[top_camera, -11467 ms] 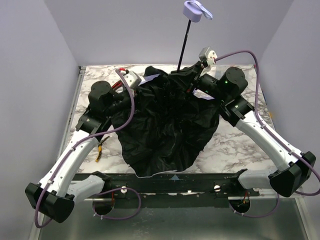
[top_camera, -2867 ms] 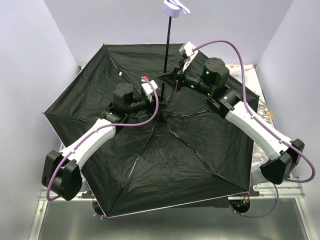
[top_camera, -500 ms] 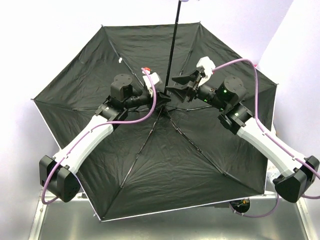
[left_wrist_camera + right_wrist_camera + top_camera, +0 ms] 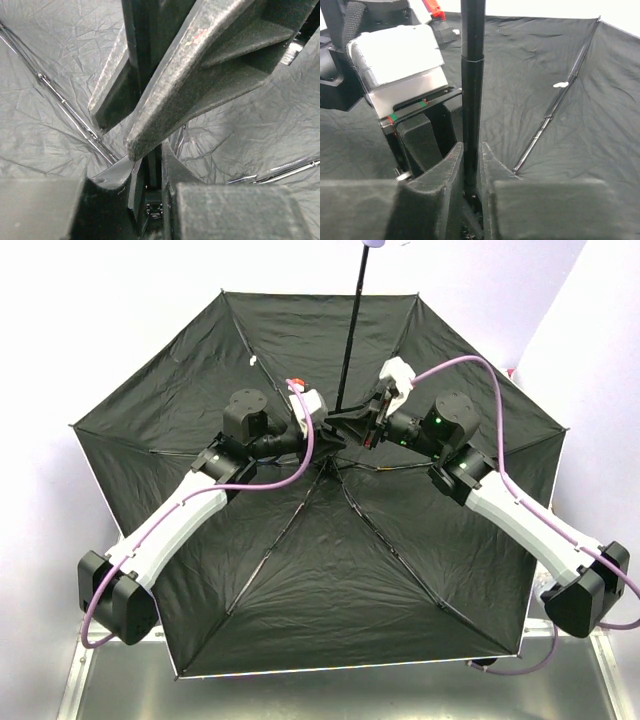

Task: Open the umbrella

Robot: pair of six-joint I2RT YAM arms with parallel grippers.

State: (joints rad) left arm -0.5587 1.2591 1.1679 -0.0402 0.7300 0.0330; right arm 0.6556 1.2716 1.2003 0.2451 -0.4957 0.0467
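Note:
The umbrella (image 4: 300, 570) is spread wide, its black lining and ribs facing up and covering the table. Its thin black shaft (image 4: 350, 340) rises from the hub to the lavender handle (image 4: 372, 244) at the top edge. My left gripper (image 4: 325, 435) is shut on the shaft just above the hub; in the left wrist view its jaws (image 4: 150, 170) pinch the shaft (image 4: 150, 165). My right gripper (image 4: 352, 420) holds the same shaft from the other side. In the right wrist view its fingers (image 4: 471, 150) hug the shaft (image 4: 472, 75) on both sides.
The canopy hangs over the table on all sides, close to the lavender walls. A metal shelf (image 4: 330, 695) shows at the near edge. Silver ribs (image 4: 555, 115) run out from the hub. The left wrist's white body (image 4: 400, 55) sits beside the shaft.
The umbrella went from a crumpled black heap to fully spread. In the last half second my right gripper moved left to the shaft and closed on it, and the canopy shifted slightly.

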